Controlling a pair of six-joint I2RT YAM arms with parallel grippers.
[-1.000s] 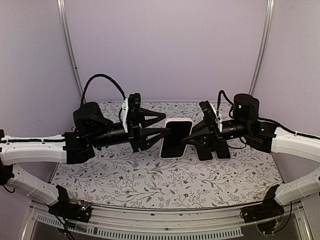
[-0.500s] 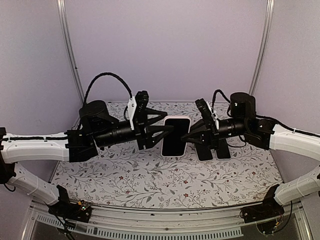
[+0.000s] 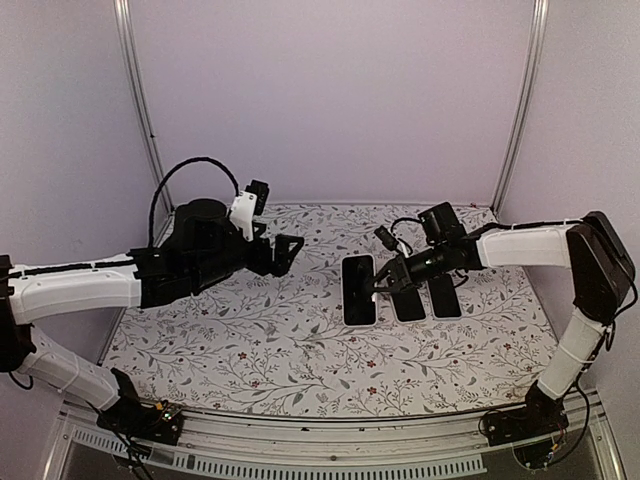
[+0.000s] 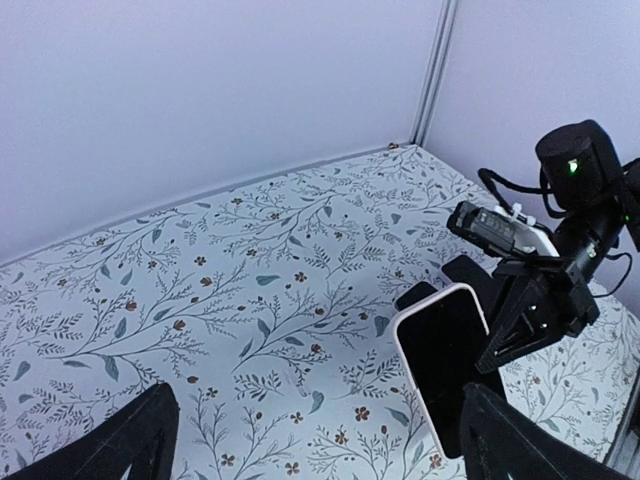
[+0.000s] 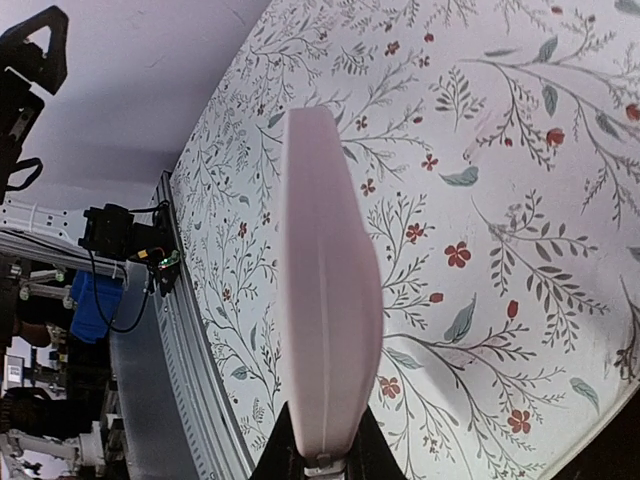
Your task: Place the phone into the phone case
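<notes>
Both hands are standing apart: right hand (image 3: 377, 288) is pinching the phone (image 3: 359, 290) edgewise, needing a level set-down; left hand (image 3: 282, 255) is hanging open, empty.

Worktop (image 3: 300, 370) under a white cloth printed with grey-green leafy twigs and small red flowers, lying flat right up to the back and side walls. Plain pale lilac walls (image 3: 330, 100) on three sides. Slim metal pole (image 3: 140, 110) upright in the back left corner, another pole (image 3: 520, 100) in the back right. Ribbed metal rail (image 3: 330, 455) along the near edge. Below that edge, in the right wrist view, something blue (image 5: 95, 305), too blurred to tell.
</notes>
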